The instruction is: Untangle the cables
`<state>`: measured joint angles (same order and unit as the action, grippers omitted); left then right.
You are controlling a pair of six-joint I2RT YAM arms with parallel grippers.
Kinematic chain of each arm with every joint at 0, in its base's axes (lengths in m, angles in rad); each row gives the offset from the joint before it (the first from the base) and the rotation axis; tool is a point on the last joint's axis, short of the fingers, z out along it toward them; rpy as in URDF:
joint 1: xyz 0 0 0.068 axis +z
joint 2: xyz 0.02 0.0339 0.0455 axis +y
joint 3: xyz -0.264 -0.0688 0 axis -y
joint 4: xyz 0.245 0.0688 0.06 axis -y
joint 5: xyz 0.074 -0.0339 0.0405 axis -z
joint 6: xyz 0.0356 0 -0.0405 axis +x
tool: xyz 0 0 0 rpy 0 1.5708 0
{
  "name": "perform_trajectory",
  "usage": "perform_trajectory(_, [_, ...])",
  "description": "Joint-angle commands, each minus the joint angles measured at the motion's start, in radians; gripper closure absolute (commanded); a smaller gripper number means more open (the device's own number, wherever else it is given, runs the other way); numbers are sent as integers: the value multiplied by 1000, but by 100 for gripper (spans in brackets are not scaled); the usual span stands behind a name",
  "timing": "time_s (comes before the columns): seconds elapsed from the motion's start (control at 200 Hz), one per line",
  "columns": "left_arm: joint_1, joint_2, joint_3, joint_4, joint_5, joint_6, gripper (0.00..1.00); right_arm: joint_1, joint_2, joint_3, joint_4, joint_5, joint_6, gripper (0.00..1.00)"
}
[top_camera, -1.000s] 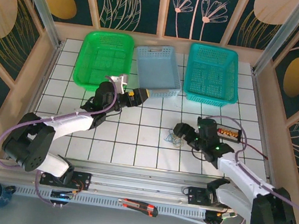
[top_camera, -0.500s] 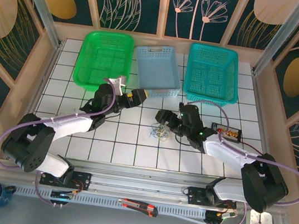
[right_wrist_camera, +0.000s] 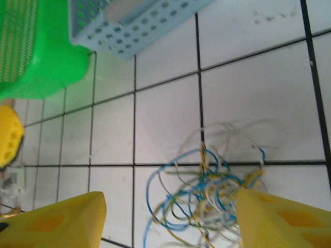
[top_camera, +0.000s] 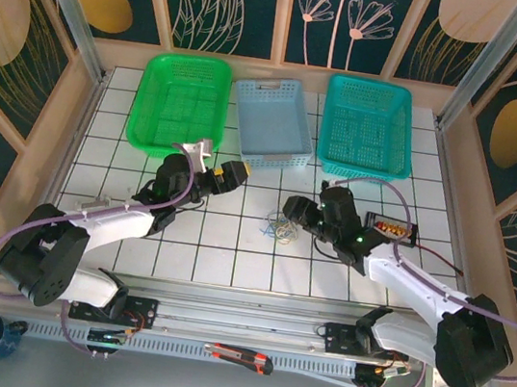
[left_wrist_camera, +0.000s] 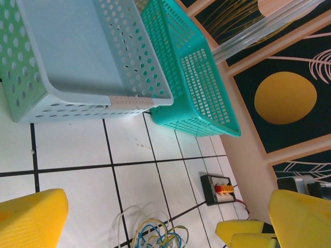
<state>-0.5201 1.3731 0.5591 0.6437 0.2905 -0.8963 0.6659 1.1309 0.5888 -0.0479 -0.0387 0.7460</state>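
Observation:
The cables lie as a loose tangle of blue, yellow, white and greenish wires on the white tiles at mid-table. My right gripper hovers just right of and behind the tangle. In the right wrist view the cables sit between the spread yellow fingers of the right gripper, which is open. My left gripper is up and to the left of the tangle, open and holding nothing. From the left gripper the cables show at the bottom edge.
Green basket, light blue basket and teal basket line the back of the table. A black connector board with a red-yellow plug lies right of the right arm. A box cutter rests on the front rail.
The right gripper moved slightly left, close to the tangle, and the tangle shifted about half a tile left. The left gripper drew back slightly towards the left.

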Motion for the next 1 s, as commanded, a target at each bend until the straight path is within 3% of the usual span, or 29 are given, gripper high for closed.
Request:
perform_trajectory(0.0, [-1, -14, -3, 21, 38, -2, 1, 33, -37, -20, -72, 46, -8, 43])
perform_trajectory(0.2, [-1, -14, 2, 1, 47, 6, 1, 124, -29, -8, -101, 87, 4, 62])
perform_trajectory(0.676, [-1, -12, 2, 4, 33, -3, 1, 234, 188, 119, -136, 243, -59, 63])
perform_trajectory(0.996, [-1, -2, 9, 3, 32, -6, 1, 256, 255, 157, -143, 274, -82, 72])
